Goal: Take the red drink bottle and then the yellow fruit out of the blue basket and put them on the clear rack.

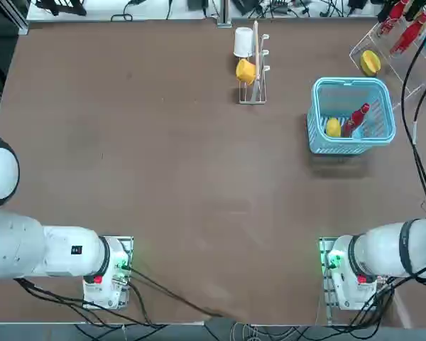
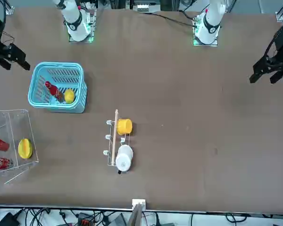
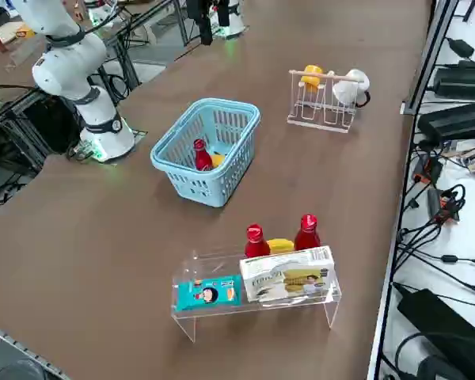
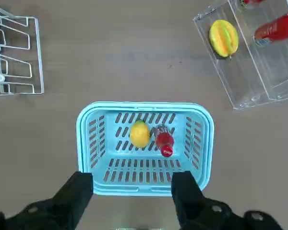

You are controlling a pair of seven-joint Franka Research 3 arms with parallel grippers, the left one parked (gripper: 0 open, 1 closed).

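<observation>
The blue basket (image 1: 317, 94) (image 4: 144, 106) stands on the brown table at the right. Inside it lies the red drink bottle (image 1: 356, 119) (image 4: 164, 141), tilted, with the yellow fruit (image 1: 333, 127) (image 4: 139, 133) right beside it. The clear rack (image 1: 394, 60) (image 3: 222, 265) stands just beyond the basket at the far right corner. My right gripper (image 4: 134, 196) (image 2: 13, 60) hangs high above the table, by the basket's near rim. It is open, and nothing is between its fingers (image 4: 77, 191).
The rack holds red bottles (image 3: 256, 239), a larger yellow fruit (image 4: 223, 37) and two snack packs (image 3: 287, 281). A slim peg stand (image 1: 253, 71) at the back middle carries a yellow cup (image 1: 246, 70) and a white cup (image 1: 243, 41). Cables hang along the right edge.
</observation>
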